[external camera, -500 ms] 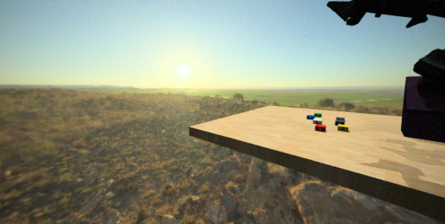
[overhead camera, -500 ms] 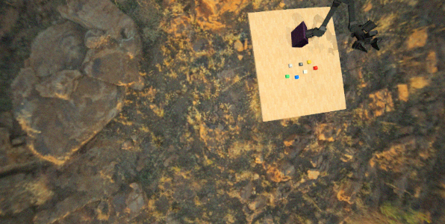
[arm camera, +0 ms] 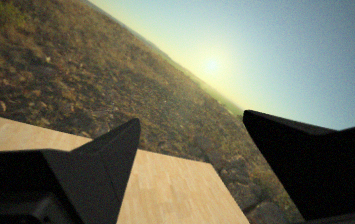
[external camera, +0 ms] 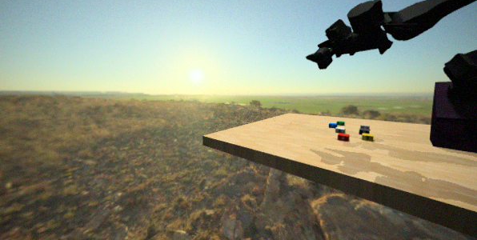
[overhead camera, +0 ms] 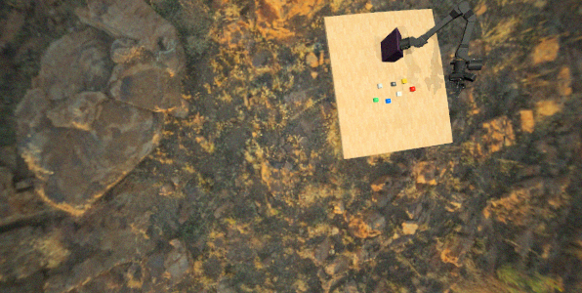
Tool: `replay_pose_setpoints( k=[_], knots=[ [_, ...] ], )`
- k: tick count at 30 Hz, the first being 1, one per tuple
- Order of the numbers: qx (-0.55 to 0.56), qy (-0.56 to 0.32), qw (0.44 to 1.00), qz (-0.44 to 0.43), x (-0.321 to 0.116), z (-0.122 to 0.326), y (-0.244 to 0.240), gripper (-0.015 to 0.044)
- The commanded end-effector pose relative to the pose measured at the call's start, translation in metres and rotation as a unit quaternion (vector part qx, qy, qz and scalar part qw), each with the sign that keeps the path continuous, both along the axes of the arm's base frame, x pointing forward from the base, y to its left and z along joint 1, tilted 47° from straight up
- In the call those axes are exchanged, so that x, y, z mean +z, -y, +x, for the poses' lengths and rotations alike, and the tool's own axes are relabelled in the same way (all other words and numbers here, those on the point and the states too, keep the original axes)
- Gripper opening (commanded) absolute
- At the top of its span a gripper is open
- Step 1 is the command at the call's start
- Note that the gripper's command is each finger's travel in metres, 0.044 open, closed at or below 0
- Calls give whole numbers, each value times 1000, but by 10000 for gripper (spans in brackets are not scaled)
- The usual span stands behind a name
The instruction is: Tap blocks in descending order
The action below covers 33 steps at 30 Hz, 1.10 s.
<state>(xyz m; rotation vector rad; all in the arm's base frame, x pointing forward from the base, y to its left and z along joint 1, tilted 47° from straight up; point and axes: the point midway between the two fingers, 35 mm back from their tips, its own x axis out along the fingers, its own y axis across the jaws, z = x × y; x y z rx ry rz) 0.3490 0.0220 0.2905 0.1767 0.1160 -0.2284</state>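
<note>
Small blocks stand apart in a loose group on the table: a yellow block (overhead camera: 404, 81) (external camera: 367, 137), a red block (overhead camera: 412, 89) (external camera: 343, 137), a dark grey block (overhead camera: 394, 84), a blue block (overhead camera: 388, 101) (external camera: 332, 125), a green block (overhead camera: 375, 100) (external camera: 340, 123) and two whitish blocks, one nearer the red (overhead camera: 398, 94) and one farther left (overhead camera: 380, 86). Their digits are too small to read. My gripper (overhead camera: 457, 86) (external camera: 315, 62) (arm camera: 192, 119) is open and empty, high up beyond the table's right edge in the top view. No block shows in the wrist view.
The wooden table (overhead camera: 361, 131) (external camera: 256, 135) (arm camera: 174, 185) carries a dark purple box (overhead camera: 391, 47) (external camera: 450, 129), with the arm's base at its side. The arm reaches out past the table's edge and casts shadows on the top. Rocky ground lies all around.
</note>
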Motion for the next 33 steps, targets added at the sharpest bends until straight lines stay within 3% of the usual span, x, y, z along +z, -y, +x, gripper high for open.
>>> replay_pose_setpoints(
  k=[1,8,15,23,33],
  knots=[
    [38,-154,984,-80,-70,26,18,400],
    [134,-384,907,-108,-188,24,55,400],
    [278,-546,790,7,-293,-31,82,400],
    [410,-534,693,257,-343,-98,82,400],
    [415,-527,689,274,-344,-101,82,400]
  ],
)
